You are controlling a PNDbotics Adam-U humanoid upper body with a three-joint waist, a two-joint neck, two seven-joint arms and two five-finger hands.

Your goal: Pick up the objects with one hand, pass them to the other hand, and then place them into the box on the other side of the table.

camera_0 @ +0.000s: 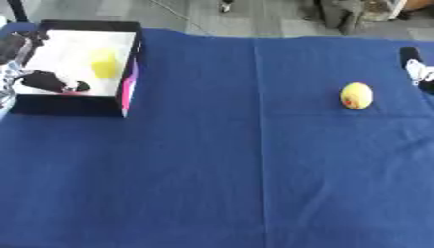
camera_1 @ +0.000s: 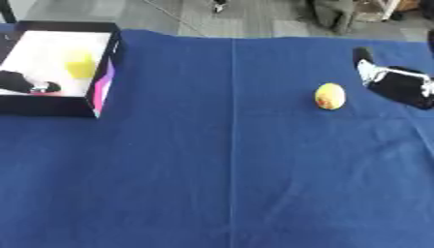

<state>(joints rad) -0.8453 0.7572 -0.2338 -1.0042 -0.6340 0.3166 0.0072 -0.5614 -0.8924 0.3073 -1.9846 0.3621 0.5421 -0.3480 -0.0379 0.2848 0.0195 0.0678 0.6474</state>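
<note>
Lying alone on the blue tablecloth (camera_0: 254, 169): a small round yellow fruit (camera_0: 357, 95).
The black right hand (camera_1: 398, 85) is seen just beside it; its fingers cannot be told.

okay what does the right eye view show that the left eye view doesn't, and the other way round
Only the right eye view shows most of the right hand, by the table's right edge, apart from the yellow fruit. Only the left eye view shows the left arm outside the box's left wall. Both share the blue tablecloth, the box at far left, a yellow object inside it and the left hand reaching in.
</note>
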